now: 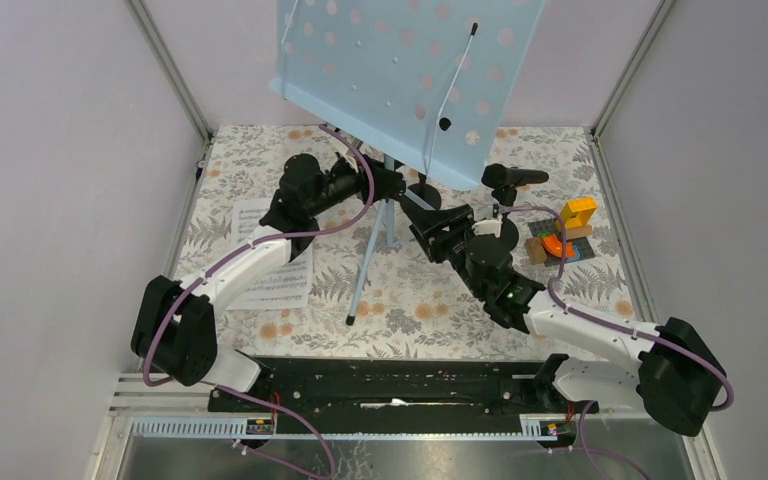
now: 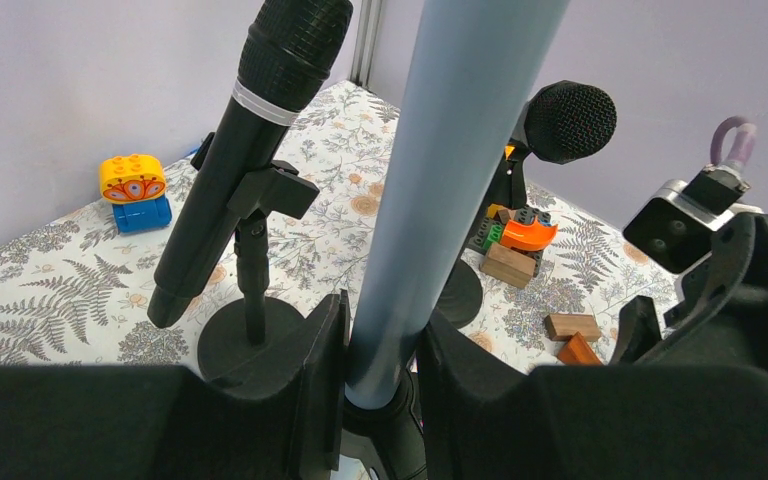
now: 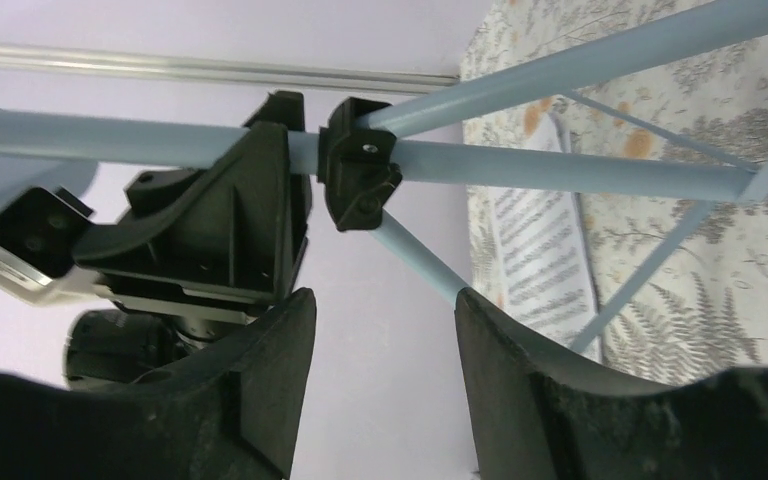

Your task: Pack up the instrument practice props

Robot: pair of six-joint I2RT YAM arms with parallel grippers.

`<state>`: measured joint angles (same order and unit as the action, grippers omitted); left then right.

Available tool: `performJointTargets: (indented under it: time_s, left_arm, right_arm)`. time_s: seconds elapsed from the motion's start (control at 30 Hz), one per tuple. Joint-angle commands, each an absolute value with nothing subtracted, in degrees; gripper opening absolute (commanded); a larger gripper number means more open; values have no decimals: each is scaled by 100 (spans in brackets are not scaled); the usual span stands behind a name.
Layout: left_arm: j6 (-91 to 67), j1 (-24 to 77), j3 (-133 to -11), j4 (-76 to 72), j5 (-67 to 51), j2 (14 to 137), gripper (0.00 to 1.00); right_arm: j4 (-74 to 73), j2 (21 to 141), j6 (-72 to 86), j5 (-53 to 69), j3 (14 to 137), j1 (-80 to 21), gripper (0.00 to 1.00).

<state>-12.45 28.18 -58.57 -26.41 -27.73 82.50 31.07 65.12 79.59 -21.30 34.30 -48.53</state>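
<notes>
The light-blue perforated music desk (image 1: 400, 70) stands tilted on its blue-grey tripod (image 1: 368, 255) at the back middle. My left gripper (image 1: 392, 184) is shut on the tripod's pole (image 2: 440, 170), just above the black hub, as the left wrist view (image 2: 385, 322) shows. My right gripper (image 1: 428, 226) is open and empty just right of the hub (image 3: 360, 175); its jaws (image 3: 382, 300) stand apart below the pole. One black microphone (image 2: 250, 150) sits in its round-based holder (image 2: 250, 342), a second (image 2: 565, 120) behind the pole. White sheet music (image 1: 275, 270) lies left of the tripod.
Colourful toy blocks (image 1: 565, 235) lie at the right of the floral mat, with wooden blocks (image 2: 572, 326) nearby. A yellow and blue toy block (image 2: 135, 190) sits by the back wall. Pale lavender walls enclose the mat on three sides. A black rail (image 1: 400, 385) runs along the near edge.
</notes>
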Motion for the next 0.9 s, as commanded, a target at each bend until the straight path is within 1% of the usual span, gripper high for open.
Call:
performJointTargets:
  time_s: [0.0,0.3,0.67,0.87]
  left_arm:
    - [-1423,2733,-6000,-2534,-2581,8358,0]
    - [-1419,2728,-5985,-2566,-2610,8317,0]
    - [-1453,2733,-6001,-2566,-2677,8306,0]
    - [-1494,2733,-6011,-2571,-2726,8314,0]
  right_arm:
    - [4014,6731,8774,-2174,3525,-4723,60]
    - [4645,7461,9460,-2096,3740,-4626,52]
    - [5018,8006,9484,-1995,4000,-4562,50]
    - [5021,8129,9440,-2090,4069,-4525,36]
